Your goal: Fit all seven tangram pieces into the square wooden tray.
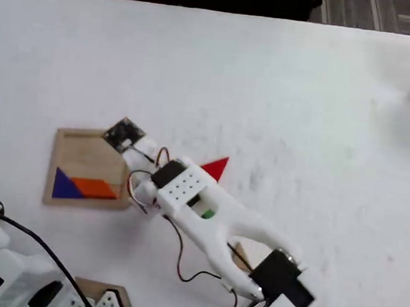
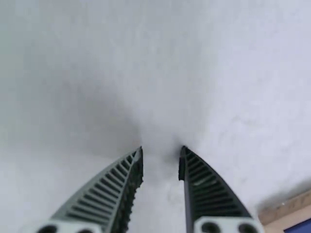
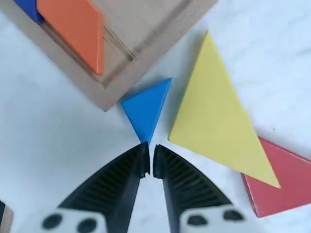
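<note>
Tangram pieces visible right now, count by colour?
Blue pieces: 2, dark blue triangle in the tray, light blue triangle outside it
Orange piece: 1
Yellow triangle: 1
Red piece: 1
Total: 5

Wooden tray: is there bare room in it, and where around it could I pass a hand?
Inside the tray, bare wood lies beyond the dark blue triangle and orange piece. The table beyond the tray is free. Crowded at the tray's corner: small blue triangle, yellow triangle, red piece, by the arm.
</note>
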Motion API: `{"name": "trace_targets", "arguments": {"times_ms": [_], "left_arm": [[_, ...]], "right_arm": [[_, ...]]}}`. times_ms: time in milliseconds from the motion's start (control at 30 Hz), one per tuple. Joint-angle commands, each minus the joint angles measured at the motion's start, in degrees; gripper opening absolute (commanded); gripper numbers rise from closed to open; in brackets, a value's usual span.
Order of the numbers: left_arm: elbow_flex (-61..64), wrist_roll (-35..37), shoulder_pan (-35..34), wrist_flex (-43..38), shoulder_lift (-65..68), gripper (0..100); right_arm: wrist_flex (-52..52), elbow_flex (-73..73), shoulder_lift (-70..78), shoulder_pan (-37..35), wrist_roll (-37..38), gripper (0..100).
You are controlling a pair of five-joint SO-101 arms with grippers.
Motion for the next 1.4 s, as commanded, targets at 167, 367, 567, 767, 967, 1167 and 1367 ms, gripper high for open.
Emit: {"name": "trace_targets", "arguments": {"times_ms": [167,367,567,767,967,1167,1367], "left_arm": [[-2.0,0.5,-0.6,-1.9,0.7,13],[-2.0,0.5,0.1,-1.9,0.7,13],[-2.0,0.5,0.0,-1.9,0.7,13],[-2.0,0.5,0.1,-1.9,0.7,13],[-1.8,0.5,0.0,-1.9,0.7,13],[-1.8,-1.6,0.1,-1.8,0.7,13],[-1.7,-1.7,0.2,-1.8,0.7,13]], "right_arm": [[-1.0,-0.6,-2.6,-1.6,0.6,5.8],[-8.6,2.5,-2.5,-7.2,-4.4,18.8],[-17.4,6.8,-2.5,-6.8,-0.9,18.7],[-17.9,4.7,2.0,-6.1,0.2,18.7],[-10.0,-2.6,8.0,-5.0,2.6,18.6],[-9.7,-2.5,7.4,-2.4,3.3,12.7],[-9.5,-2.4,7.3,2.7,6.7,12.7]]}}
